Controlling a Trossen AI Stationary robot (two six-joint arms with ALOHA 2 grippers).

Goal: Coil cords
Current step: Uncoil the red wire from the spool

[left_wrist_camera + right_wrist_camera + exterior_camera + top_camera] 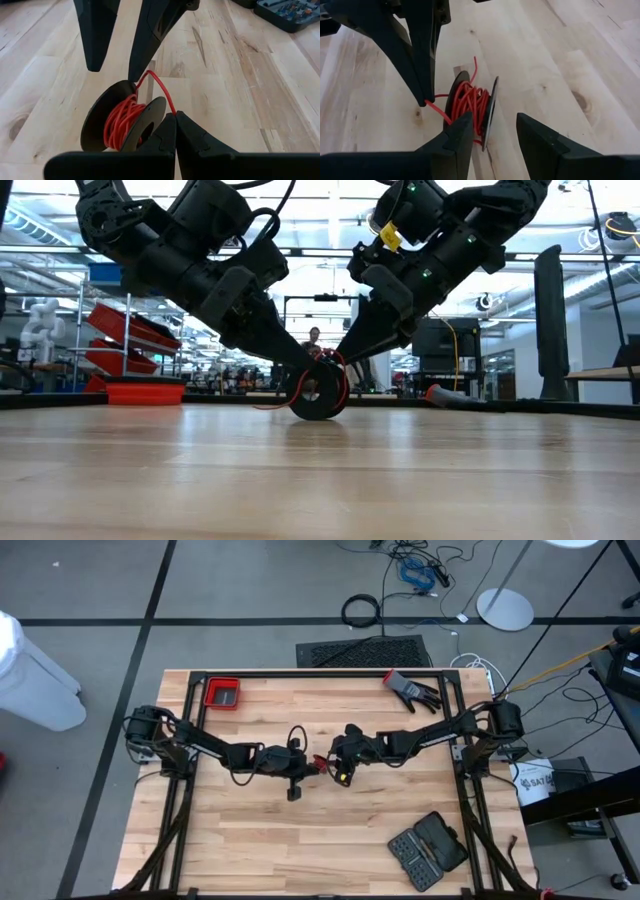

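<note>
A small black spool point(318, 392) stands on the rims of its two discs at the table's middle, with the thin red cord point(120, 125) wound between the discs. One stretch of cord point(162, 90) loops out from the spool's top to my left gripper point(175, 114), which is shut on it beside the spool. A free cord end point(474, 62) sticks out low to the left. My right gripper point(494, 117) comes from the opposite side, open, with one disc point(491, 112) between its fingers. In the high view the two grippers point(312, 764) point(333, 762) meet tip to tip. My left gripper pinches the red cord's loose stretch point(171, 107) between its two fingertips, a single strand. The fingers slant down from the table's left side. The strand arcs slack from the tips to the spool's top. My right gripper has one fingertip point(133, 77) against the rim of a spool disc point(125, 86), slanting down from the table's right. Its other finger point(95, 60) stands clear of the spool, which stays on the table.
A red bin point(222, 693) sits at the far left corner and a black glove with a red cuff point(412, 690) at the far right. An open bit case point(428, 850) lies near the right front.
</note>
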